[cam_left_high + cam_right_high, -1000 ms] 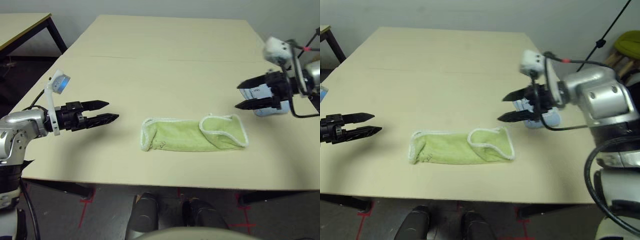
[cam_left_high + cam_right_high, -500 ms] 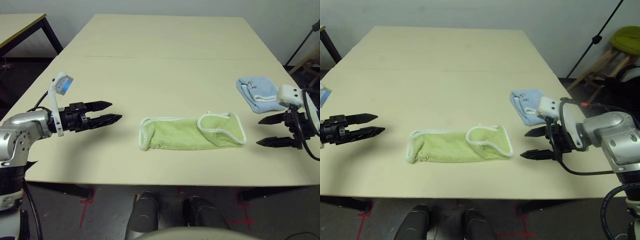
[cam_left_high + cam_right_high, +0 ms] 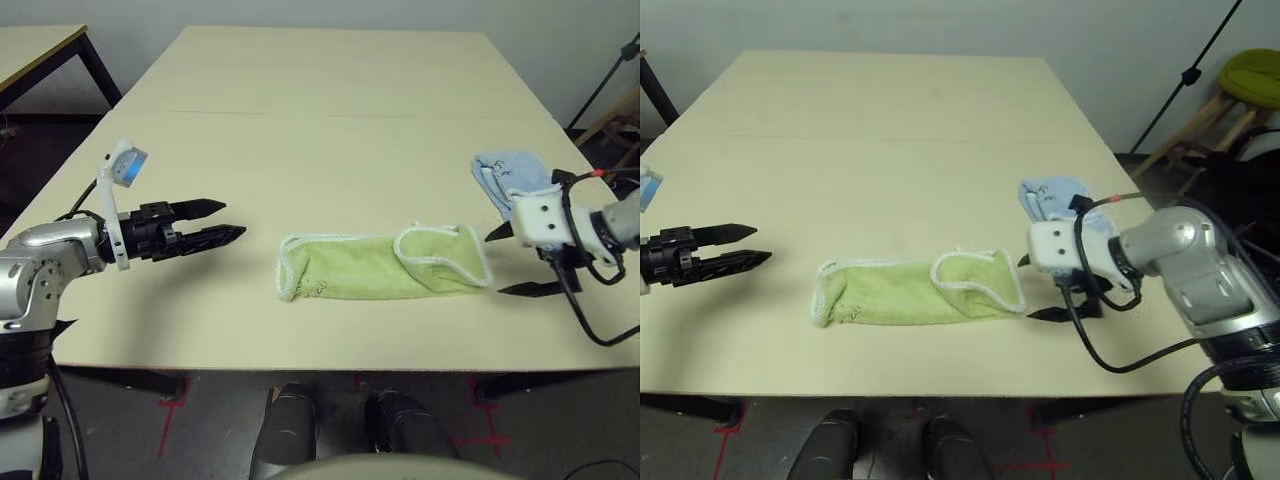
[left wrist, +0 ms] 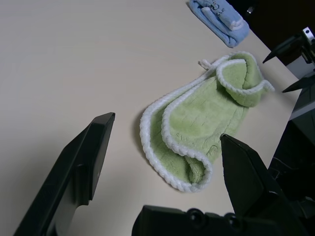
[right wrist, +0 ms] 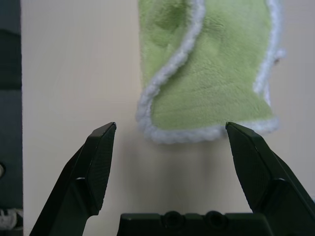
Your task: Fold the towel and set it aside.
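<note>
Both my grippers are spread open: right gripper point(image 3: 512, 262) just off the towel's point(image 3: 383, 268) 3 o'clock end, left gripper point(image 3: 224, 222) at 9 o'clock. Light green terry, white-edged, it lies folded lengthwise, right end doubled back.

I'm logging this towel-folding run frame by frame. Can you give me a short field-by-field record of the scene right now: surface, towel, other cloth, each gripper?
surface: pale beige wooden table
towel: light green terry towel with white stitched edging, lying flat near the table's front edge, partly folded, its right end doubled over
other cloth: small light-blue folded cloth, behind the towel's right end, apart from it
left gripper: open, hovering left of the towel, holding nothing
right gripper: open, at the towel's right end, holding nothing
</note>
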